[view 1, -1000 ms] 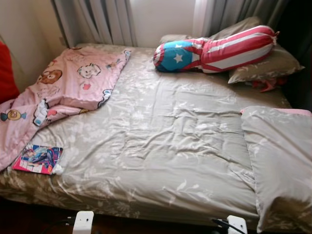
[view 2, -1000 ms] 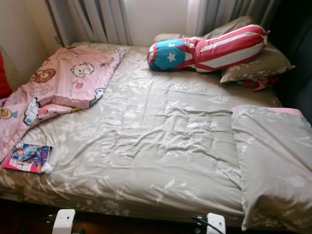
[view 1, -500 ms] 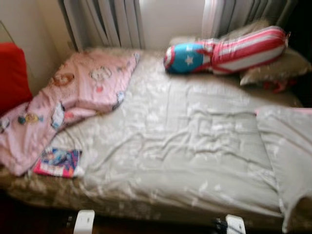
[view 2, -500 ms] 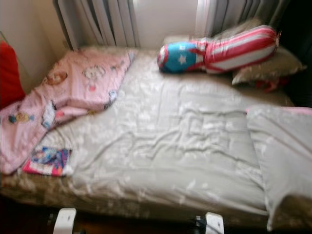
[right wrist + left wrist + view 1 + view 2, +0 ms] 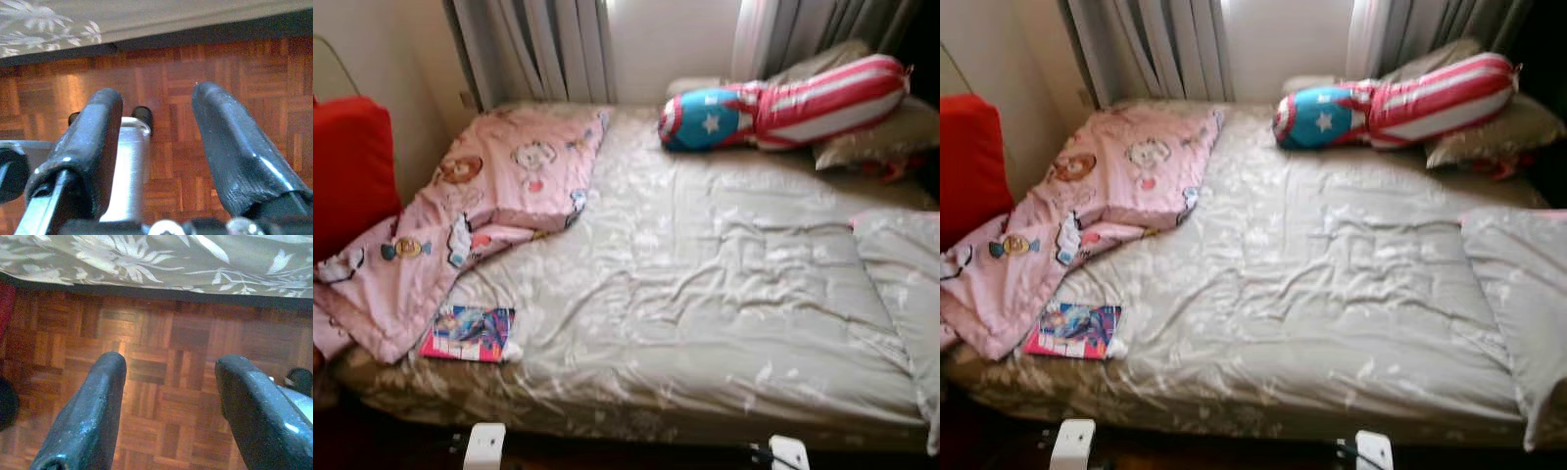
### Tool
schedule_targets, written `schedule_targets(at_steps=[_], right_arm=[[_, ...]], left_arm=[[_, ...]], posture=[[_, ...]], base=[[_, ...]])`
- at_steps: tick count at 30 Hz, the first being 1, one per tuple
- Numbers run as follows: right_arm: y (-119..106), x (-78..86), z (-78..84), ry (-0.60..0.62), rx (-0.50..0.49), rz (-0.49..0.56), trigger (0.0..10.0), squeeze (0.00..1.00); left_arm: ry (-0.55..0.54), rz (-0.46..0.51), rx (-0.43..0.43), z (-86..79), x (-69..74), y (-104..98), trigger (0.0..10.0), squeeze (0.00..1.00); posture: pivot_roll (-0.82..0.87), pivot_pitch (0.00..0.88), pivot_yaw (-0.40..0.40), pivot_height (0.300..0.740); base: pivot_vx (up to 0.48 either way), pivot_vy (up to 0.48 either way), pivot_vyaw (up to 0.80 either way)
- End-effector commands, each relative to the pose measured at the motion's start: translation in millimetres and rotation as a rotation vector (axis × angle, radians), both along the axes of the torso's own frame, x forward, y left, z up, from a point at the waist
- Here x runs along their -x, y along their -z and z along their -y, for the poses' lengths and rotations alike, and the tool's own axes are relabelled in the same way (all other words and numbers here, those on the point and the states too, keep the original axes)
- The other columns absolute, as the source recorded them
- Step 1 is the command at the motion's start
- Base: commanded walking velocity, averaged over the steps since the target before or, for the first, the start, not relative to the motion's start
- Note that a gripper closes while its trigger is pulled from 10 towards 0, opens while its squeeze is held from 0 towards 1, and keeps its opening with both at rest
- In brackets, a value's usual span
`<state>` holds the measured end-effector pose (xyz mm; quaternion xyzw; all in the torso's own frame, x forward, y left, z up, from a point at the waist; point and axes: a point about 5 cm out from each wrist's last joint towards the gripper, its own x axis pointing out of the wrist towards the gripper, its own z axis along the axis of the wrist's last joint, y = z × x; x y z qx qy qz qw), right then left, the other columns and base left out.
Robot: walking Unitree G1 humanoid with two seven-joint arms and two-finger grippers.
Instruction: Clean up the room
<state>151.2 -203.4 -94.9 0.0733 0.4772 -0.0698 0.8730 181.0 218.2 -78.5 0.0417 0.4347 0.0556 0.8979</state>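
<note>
Bedroom, bed (image 5: 724,294) with a beige floral cover dead ahead, grey curtains (image 5: 538,49) behind it, parquet floor (image 5: 161,396) under me. A pink cartoon blanket (image 5: 480,206) is bunched on the bed's left side and spills toward a red cushion (image 5: 347,166). Just beside its lower edge lies a colourful magazine (image 5: 468,333), near the front-left corner of the bed. A star-and-stripes bolster (image 5: 783,103) sits at the head, against beige pillows (image 5: 881,137).

Both arms hang low — left gripper (image 5: 168,401) and right gripper (image 5: 156,147) each have their 2 fingers spread apart with nothing between them, pointing at the floor in front of the bed edge.

Nothing grabbed yet; I judge the magazine the likely first pick. Risks from here:
- magazine lies flat on soft bedding — the fingers could press it into the cover or pinch fabric with it
- blanket edge touches it, so a sloppy grab may drag the blanket along
- head views are slightly blurred, aim could be off
- reaching far left while standing close to the bed frame could knock my legs into it
</note>
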Motion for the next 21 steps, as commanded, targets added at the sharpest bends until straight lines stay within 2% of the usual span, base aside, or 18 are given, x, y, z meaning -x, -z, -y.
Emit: schedule_targets(at_steps=[1,5,12,21], right_arm=[[2.2,4.5,-2.5,-0.002,-0.009,-0.017,10.0,0.00],[1.9,4.7,0.3,-0.019,0.005,-0.024,10.0,0.00],[-0.2,1.9,5.6,-0.003,0.011,-0.009,10.0,0.00],[-0.9,-0.4,4.9,0.001,0.011,-0.001,10.0,0.00]], left_arm=[[0.012,-0.022,-0.012,-1.4,5.8,2.6,10.0,0.00],[0.007,-0.025,-0.006,1.2,6.3,3.4,10.0,0.00],[-0.027,-0.015,0.005,4.7,4.2,3.2,10.0,0.00],[-0.049,-0.011,0.005,3.0,3.0,2.4,10.0,0.00]], posture=[[-0.01,0.005,0.008,0.740],[-0.01,0.003,0.001,0.740],[0.00,0.058,-0.011,0.740],[0.00,0.080,-0.002,0.740]], base=[[0.000,0.364,0.00],[0.000,0.364,0.00],[0.000,0.363,0.00],[0.000,0.363,0.00]])
